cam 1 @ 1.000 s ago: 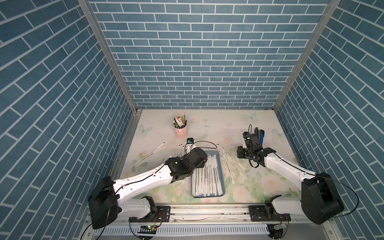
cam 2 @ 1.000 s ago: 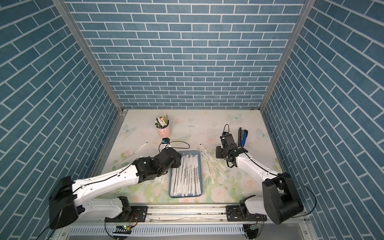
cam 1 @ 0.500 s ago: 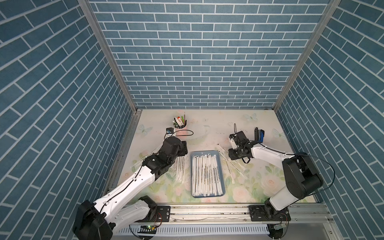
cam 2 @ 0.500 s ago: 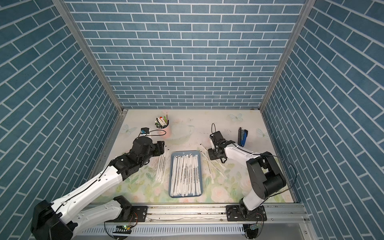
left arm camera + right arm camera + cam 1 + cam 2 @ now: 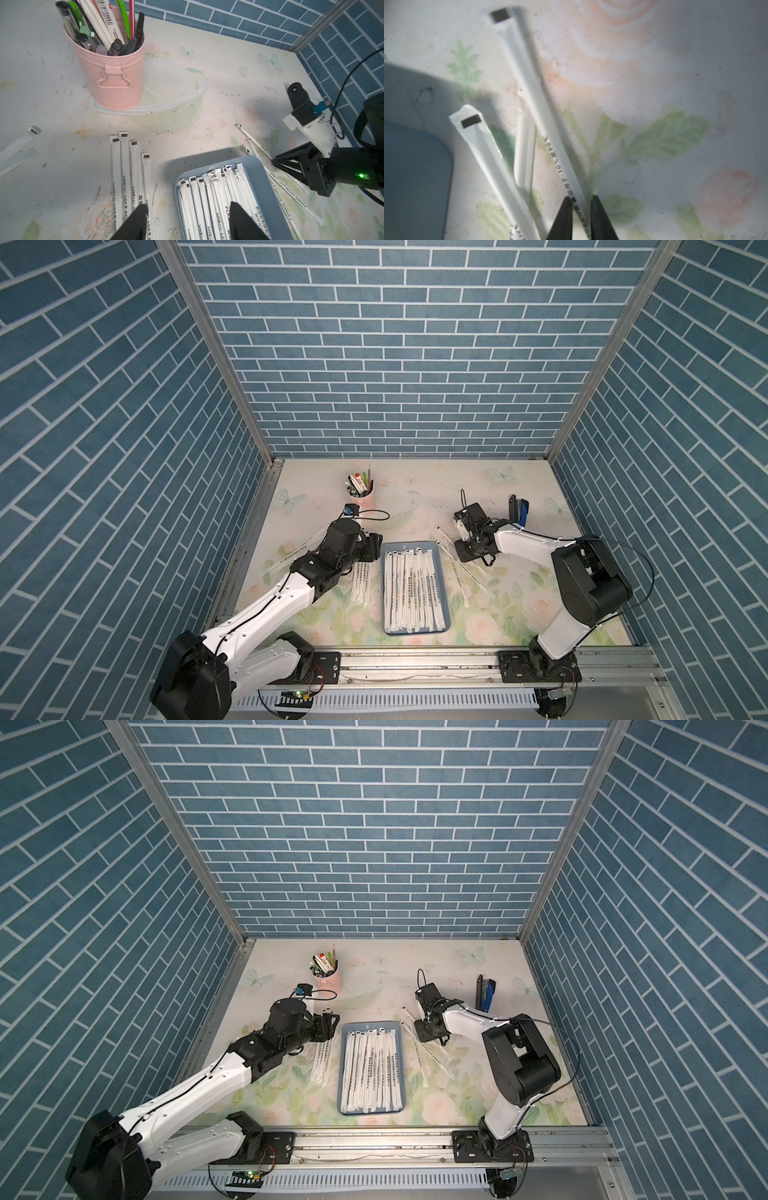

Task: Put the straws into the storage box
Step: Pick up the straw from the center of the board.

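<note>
My right hand [image 5: 581, 200] has its fingers drawn narrow around a printed straw [image 5: 537, 99] that lies flat on the tabletop [image 5: 415, 497]. In the wrist view a black fingertip sits against each side of its wrapper. Two more loose straws [image 5: 481, 155] lie just beside it, on the side of the storage box [image 5: 411, 544]. In both top views this hand sits just right of the box's upper right corner, at the upper end of the scattered straws there.

My left hand [image 5: 189, 206] is wide and empty. One fingertip hangs over the four straws [image 5: 129, 166] lying side by side on the tabletop left of the box. The other hangs over the straws [image 5: 415, 593] packed lengthwise in the box, which sits at the lower centre of the frame.

Half a second ago my left hand was farther toward the upper left, nearer the pink cup [image 5: 365, 501]; now it is at the box's upper left corner. A second ago it was over the box itself. My right hand has dropped slightly lower in the frame. The box and the four straws beside it have not shifted.

My left arm [image 5: 270, 605] stretches from the lower left diagonally up to the centre, with the wrist turned toward the right. My right arm [image 5: 523, 541] rises from its base at the lower right with the elbow raised high. Its forearm reaches left past the stapler [image 5: 520, 511], and the hand is tipped down to the tabletop.
</note>
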Robot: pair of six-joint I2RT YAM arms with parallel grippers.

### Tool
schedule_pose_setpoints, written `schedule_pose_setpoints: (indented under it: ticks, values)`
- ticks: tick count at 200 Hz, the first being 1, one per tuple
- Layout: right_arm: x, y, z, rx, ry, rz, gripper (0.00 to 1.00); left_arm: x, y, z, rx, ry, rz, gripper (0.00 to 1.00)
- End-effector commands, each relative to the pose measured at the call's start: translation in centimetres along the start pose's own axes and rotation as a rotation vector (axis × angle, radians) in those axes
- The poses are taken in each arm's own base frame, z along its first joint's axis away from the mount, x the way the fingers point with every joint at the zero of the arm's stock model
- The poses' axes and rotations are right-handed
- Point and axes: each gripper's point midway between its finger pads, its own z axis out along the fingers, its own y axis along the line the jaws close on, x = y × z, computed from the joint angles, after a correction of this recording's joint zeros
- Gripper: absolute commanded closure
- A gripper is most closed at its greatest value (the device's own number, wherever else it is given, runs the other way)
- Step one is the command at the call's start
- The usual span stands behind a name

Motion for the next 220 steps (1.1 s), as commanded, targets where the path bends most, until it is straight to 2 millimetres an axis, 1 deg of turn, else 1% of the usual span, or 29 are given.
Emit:
schedule_pose_setpoints:
  ticks: [1,12,36,52,86,102,116,142,174,188,193,207,220]
  values:
    - [0.3,-0.4,-0.3,0.05,0.013,-0.042,0.88,-0.5,-2.2,-0.2,0.137,0.017,0.005,0.35]
    - [0.1,-0.3,-0.7,0.063,0.003,-0.054,0.91,-0.5,-2.9,-0.2,0.177,0.033,0.01,0.35]
    - [-0.5,0.1,-1.9,0.075,-0.035,-0.078,0.95,-0.9,-4.2,-0.5,0.267,0.048,0.014,0.35]
    - [-0.9,0.2,-2.8,0.083,-0.059,-0.082,0.95,-1.1,-5.0,-0.8,0.345,0.061,0.002,0.37]
    - [-1.9,0.3,-4.8,0.084,-0.112,-0.06,0.97,-1.6,-7.5,-2.4,0.536,0.067,-0.023,0.38]
    - [-2.3,0.6,-5.7,0.066,-0.141,-0.038,0.97,-1.9,-8.0,-2.9,0.591,0.065,-0.039,0.38]
    - [-2.7,2.0,-6.6,0.004,-0.171,-0.008,0.97,-2.0,-8.0,-3.2,0.625,0.069,-0.063,0.38]
    - [-3.2,5.5,-8.2,-0.133,-0.239,0.091,0.98,-2.4,-7.5,-3.5,0.66,0.066,-0.118,0.39]
    - [-2.9,10.2,-9.6,-0.25,-0.314,0.196,1.0,-2.2,-6.0,-3.0,0.613,0.082,-0.154,0.41]
    - [-2.6,12.2,-10.1,-0.271,-0.336,0.226,1.0,-1.9,-6.0,-3.4,0.657,0.09,-0.183,0.43]
    - [-2.4,12.8,-10.2,-0.277,-0.342,0.236,1.0,-2.2,-6.1,-3.6,0.68,0.078,-0.193,0.43]
    - [-2.0,14.3,-10.7,-0.295,-0.363,0.265,1.0,-2.2,-5.9,-3.9,0.703,0.069,-0.224,0.47]
    - [-1.6,15.7,-11.1,-0.319,-0.373,0.287,1.0,-2.0,-5.6,-4.0,0.71,0.074,-0.245,0.56]
